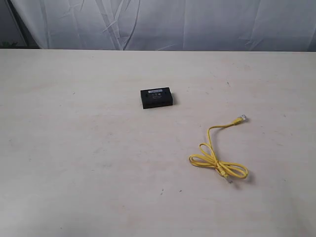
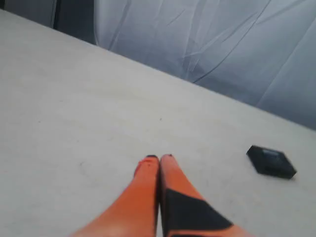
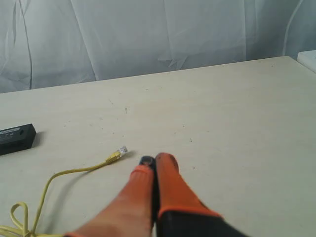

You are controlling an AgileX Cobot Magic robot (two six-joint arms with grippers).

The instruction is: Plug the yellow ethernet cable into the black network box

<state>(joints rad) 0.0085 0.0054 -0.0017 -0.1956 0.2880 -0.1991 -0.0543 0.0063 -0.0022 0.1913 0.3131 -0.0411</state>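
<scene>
The black network box (image 1: 156,98) lies flat near the table's middle, pale label strip on top; it also shows in the left wrist view (image 2: 271,161) and the right wrist view (image 3: 16,138). The yellow ethernet cable (image 1: 216,157) lies loosely looped to the right of the box, one clear plug (image 1: 242,118) pointing away, the other (image 1: 226,177) near the loop. In the right wrist view the cable (image 3: 74,172) ends in its plug (image 3: 118,153) close to my right gripper (image 3: 154,160), which is shut and empty. My left gripper (image 2: 159,158) is shut and empty, far from the box.
A pale table (image 1: 79,148) carries both things. A wrinkled white curtain (image 1: 163,22) hangs behind its far edge. Neither arm appears in the exterior view.
</scene>
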